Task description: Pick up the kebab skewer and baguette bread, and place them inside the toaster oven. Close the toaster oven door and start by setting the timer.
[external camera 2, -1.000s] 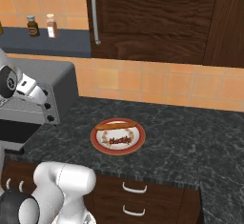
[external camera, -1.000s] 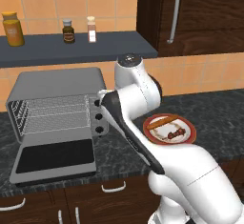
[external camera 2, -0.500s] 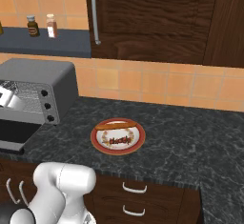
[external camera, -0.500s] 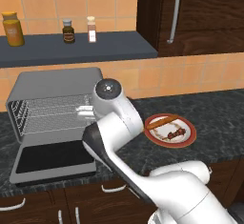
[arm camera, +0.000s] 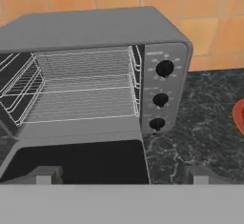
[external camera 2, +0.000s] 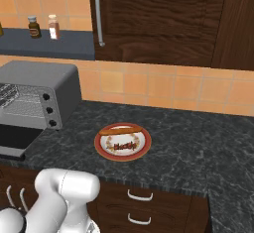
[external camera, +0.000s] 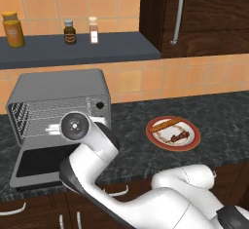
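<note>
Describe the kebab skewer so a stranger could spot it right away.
On the dark counter, right of the toaster oven, sits a red-rimmed plate. The kebab skewer lies on its near half: chunky and dark red, unlike the smooth tan baguette behind it.

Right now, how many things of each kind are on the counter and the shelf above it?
Shelf jars and bottles: 3, an orange jar, a dark bottle, a pale bottle
Toaster oven: 1, door dropped open
Plate: 1
Baguette bread: 1, on the plate
Kebab skewer: 1, on the plate
Total: 7
</note>
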